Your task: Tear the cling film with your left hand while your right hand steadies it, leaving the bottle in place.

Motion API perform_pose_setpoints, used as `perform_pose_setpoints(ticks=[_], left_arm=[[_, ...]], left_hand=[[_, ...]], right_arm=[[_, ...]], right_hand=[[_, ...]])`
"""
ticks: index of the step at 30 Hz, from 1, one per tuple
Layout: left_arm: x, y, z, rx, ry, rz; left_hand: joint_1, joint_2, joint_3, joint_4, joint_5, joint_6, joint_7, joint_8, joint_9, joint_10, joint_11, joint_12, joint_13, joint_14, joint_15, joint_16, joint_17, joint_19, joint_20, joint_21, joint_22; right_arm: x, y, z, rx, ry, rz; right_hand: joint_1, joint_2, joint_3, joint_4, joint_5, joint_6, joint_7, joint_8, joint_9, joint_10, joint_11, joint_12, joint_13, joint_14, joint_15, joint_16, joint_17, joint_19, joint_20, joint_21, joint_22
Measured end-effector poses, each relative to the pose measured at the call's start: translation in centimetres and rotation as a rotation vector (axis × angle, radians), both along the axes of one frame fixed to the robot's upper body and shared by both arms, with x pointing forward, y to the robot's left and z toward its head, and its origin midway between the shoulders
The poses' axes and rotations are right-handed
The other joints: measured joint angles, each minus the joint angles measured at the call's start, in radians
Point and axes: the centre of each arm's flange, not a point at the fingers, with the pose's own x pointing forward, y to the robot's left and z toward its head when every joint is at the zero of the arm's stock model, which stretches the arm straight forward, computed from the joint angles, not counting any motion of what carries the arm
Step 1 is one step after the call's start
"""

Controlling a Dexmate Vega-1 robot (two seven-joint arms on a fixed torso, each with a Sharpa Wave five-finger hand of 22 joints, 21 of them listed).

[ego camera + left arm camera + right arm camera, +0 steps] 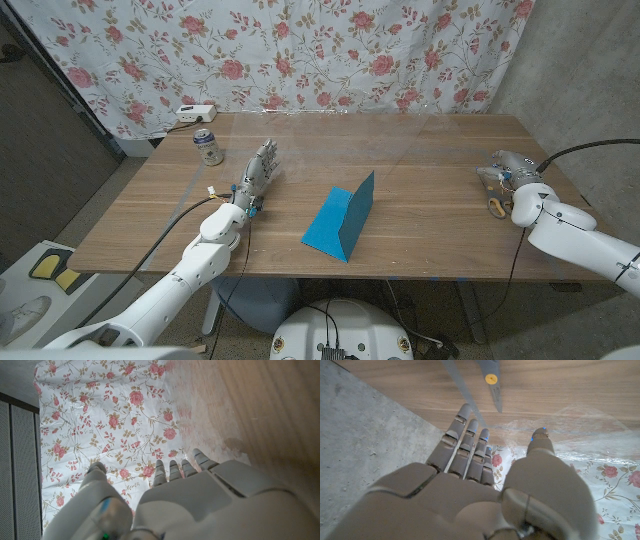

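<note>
- A can (208,146) stands near the table's (420,160) far left corner, with a white box (195,112) behind it at the far edge.
- The left hand (257,175) is just right of the can, fingers straight and apart, holding nothing; film-covered wood lies ahead of it and to its right.
- The left wrist view shows this hand's fingers (172,471) stretched toward the flowered curtain (125,425), with hazy film (210,415) over the wood beside them.
- A blue folded card (343,222) stands like a tent at the table's middle, apart from both hands, bare wood all round it.
- The cling film (400,140) shows faintly as a clear sheet over the table's far middle and right.
- The right hand (505,172) sits near the table's right edge, open, gripping nothing.
- Its wrist view shows the fingers (470,440) straight, the film's wrinkled edge (580,425) by the thumb, and scissors (487,380) with a yellow pivot just beyond the fingertips.
</note>
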Motion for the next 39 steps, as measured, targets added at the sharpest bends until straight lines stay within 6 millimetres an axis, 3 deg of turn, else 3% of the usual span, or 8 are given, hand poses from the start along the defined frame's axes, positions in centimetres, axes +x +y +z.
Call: perform_pose_setpoints(ticks=[3, 7, 13, 25, 30, 33, 35, 39], left_arm=[[0.0, 0.0, 0.0, 0.000, 0.001, 0.001], [-0.1, 0.0, -0.1, -0.001, 0.002, 0.001], [-0.1, -0.1, -0.2, -0.001, 0.003, 0.001], [-0.2, -0.4, -0.2, 0.000, 0.001, -0.006], [-0.2, -0.6, -0.3, 0.003, 0.005, -0.010], [-0.2, -0.7, -0.3, 0.004, 0.006, -0.011], [-0.2, -0.7, -0.3, 0.003, 0.007, -0.012], [-0.2, -0.8, -0.4, 0.003, 0.008, -0.014]], left_hand=[[0.000, 0.000, 0.000, 0.000, 0.000, 0.000, 0.000, 0.000, 0.000, 0.000, 0.000, 0.000, 0.000, 0.000, 0.000, 0.000, 0.000, 0.000, 0.000, 0.000, 0.005], [0.000, 0.000, 0.000, 0.000, 0.000, 0.000, 0.000, 0.000, 0.000, 0.000, 0.000, 0.000, 0.000, 0.000, 0.000, 0.000, 0.000, 0.000, 0.000, 0.000, 0.005], [0.000, 0.000, 0.000, 0.000, 0.000, 0.002, 0.002, 0.000, 0.000, 0.000, 0.000, 0.000, 0.000, 0.000, 0.000, 0.000, 0.000, 0.000, 0.000, -0.008, 0.005], [0.000, 0.000, 0.000, 0.000, 0.000, 0.005, 0.005, 0.000, 0.000, 0.000, 0.000, 0.000, 0.000, 0.000, 0.000, 0.000, 0.000, 0.005, 0.005, -0.015, 0.005], [0.000, 0.000, 0.000, 0.000, 0.000, 0.005, 0.005, 0.000, 0.000, 0.000, 0.000, 0.000, 0.000, 0.000, 0.000, 0.000, 0.000, 0.005, 0.005, -0.015, 0.005], [-0.001, 0.005, 0.004, -0.004, 0.000, 0.005, 0.005, 0.000, 0.000, 0.000, 0.000, 0.000, 0.000, 0.000, 0.000, 0.000, 0.000, 0.005, 0.005, -0.015, 0.005], [0.000, 0.008, 0.004, -0.004, 0.000, 0.005, 0.005, 0.000, 0.000, 0.000, 0.000, 0.000, 0.000, 0.000, 0.000, 0.000, 0.000, 0.005, 0.005, -0.015, 0.005], [0.000, 0.008, 0.004, -0.004, 0.000, 0.005, 0.005, 0.000, 0.000, 0.000, 0.000, 0.000, 0.000, 0.000, 0.000, 0.000, 0.000, 0.005, 0.005, -0.023, 0.005]], right_arm=[[0.2, 0.0, -0.1, -0.002, 0.017, -0.008], [0.3, 0.1, -0.3, -0.005, 0.036, -0.017], [0.4, -0.1, -0.6, -0.005, 0.061, -0.038], [0.5, -0.5, -1.2, -0.008, 0.091, -0.074], [0.6, -0.9, -1.5, -0.002, 0.103, -0.086], [0.5, -1.1, -1.7, 0.006, 0.111, -0.091], [0.5, -1.4, -1.7, 0.007, 0.114, -0.096], [0.6, -1.7, -2.0, 0.016, 0.129, -0.103]], right_hand=[[0.023, 0.002, 0.009, -0.009, -0.002, -0.013, -0.002, 0.000, 0.000, 0.000, 0.000, 0.000, 0.004, -0.028, 0.001, -0.005, 0.006, -0.017, 0.009, -0.004, 0.000], [0.035, -0.001, 0.015, -0.004, -0.004, -0.023, 0.009, 0.000, 0.000, 0.000, 0.011, 0.000, 0.006, -0.038, 0.004, -0.008, 0.010, -0.023, 0.013, -0.007, 0.000], [0.035, -0.001, 0.015, -0.004, -0.008, 0.017, 0.056, 0.009, 0.000, 0.018, 0.017, 0.000, 0.006, -0.038, 0.004, -0.004, 0.018, -0.023, 0.013, -0.007, 0.000], [0.028, -0.009, 0.005, 0.006, -0.011, 0.035, 0.063, 0.016, 0.000, 0.024, 0.022, 0.000, 0.006, -0.038, 0.004, -0.004, 0.024, -0.023, 0.012, -0.007, 0.000], [0.006, -0.014, 0.000, 0.020, -0.011, 0.039, 0.028, 0.016, 0.000, 0.037, 0.005, 0.000, 0.006, -0.040, 0.002, -0.004, 0.033, -0.040, 0.011, -0.015, 0.000], [0.004, -0.016, -0.002, 0.021, -0.011, 0.029, 0.017, 0.012, 0.000, 0.025, -0.027, 0.000, 0.006, -0.052, 0.004, -0.004, 0.040, -0.048, 0.009, -0.015, 0.000], [0.002, -0.018, -0.004, 0.024, -0.011, 0.029, 0.017, 0.009, 0.000, 0.031, -0.047, 0.000, 0.006, -0.052, 0.004, -0.004, 0.043, -0.054, 0.004, -0.015, 0.000], [0.002, -0.018, -0.004, 0.024, -0.011, 0.029, 0.017, 0.007, 0.003, 0.034, -0.049, 0.000, 0.006, -0.063, 0.003, -0.004, 0.043, -0.059, 0.009, -0.022, 0.000]])
